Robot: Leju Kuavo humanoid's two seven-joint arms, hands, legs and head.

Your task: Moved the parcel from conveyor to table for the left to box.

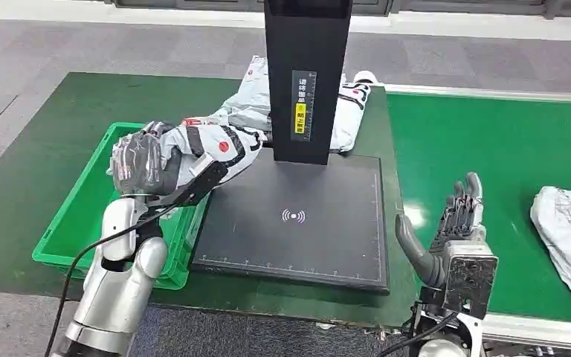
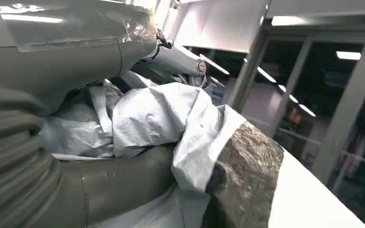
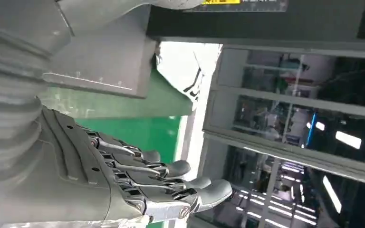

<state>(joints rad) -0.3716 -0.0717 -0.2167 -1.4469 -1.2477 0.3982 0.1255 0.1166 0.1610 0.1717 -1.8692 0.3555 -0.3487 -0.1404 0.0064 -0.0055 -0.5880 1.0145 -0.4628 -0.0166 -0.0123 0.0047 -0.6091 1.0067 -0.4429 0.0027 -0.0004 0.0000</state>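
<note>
Above the green crate (image 1: pixel 74 223), your left hand (image 1: pixel 143 160) has its fingers clamped around the soft, crumpling parcel (image 1: pixel 215 145), which looks light and slippery, so grip its bunched middle, while your right hand (image 1: pixel 453 223) stands spread and empty.

A white wireless-signal symbol (image 1: pixel 293 216) sits on the black scanner pad (image 1: pixel 342 245). The post's yellow label (image 1: pixel 302 106) is too small to read.

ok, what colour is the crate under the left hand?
Green crate, clearest in the head view.
</note>
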